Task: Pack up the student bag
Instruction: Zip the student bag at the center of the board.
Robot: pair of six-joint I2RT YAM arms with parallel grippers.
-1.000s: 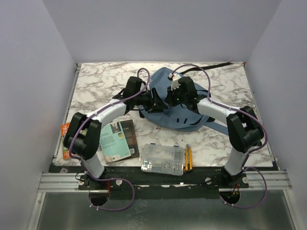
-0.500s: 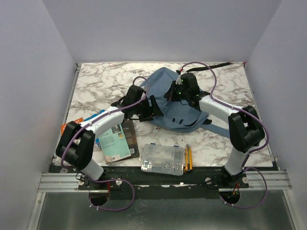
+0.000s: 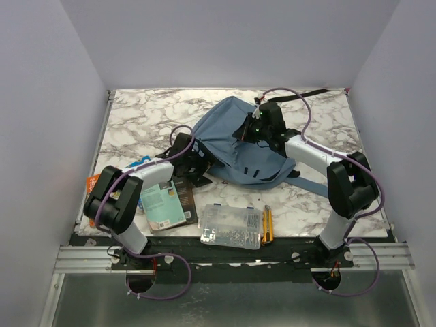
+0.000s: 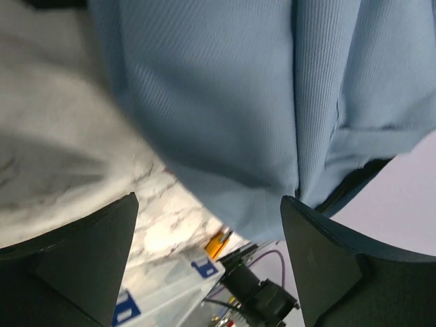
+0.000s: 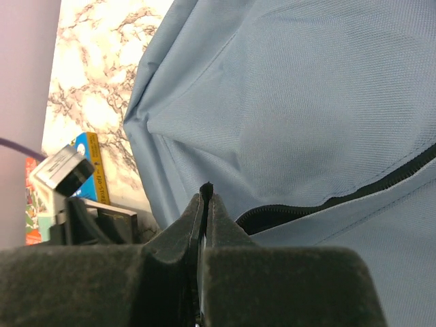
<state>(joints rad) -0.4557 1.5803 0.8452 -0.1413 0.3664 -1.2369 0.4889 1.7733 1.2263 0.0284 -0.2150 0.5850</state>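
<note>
The student bag (image 3: 235, 139), a large blue-grey backpack, lies in the middle of the marble table. Its zip (image 5: 327, 201) is partly undone, showing a dark gap. My right gripper (image 3: 249, 129) sits on top of the bag. In the right wrist view the right gripper (image 5: 204, 194) is shut on a thin black tab at the zip's end. My left gripper (image 3: 199, 167) is at the bag's near-left edge. In the left wrist view the left gripper (image 4: 208, 199) stands open and holds nothing, with the bag's fabric (image 4: 225, 102) just beyond its fingers.
A clear plastic box (image 3: 231, 226) and a yellow knife (image 3: 267, 225) lie at the near edge. A teal and black book (image 3: 167, 199) lies under the left arm. An orange packet (image 3: 90, 184) and a blue item (image 3: 141, 163) are at the left. A black strap (image 3: 317, 92) trails to the far right.
The left gripper has opened and drawn back to the near left, off the bag. The right gripper, still shut, has risen a little, and the bag's left side has risen and spread.
</note>
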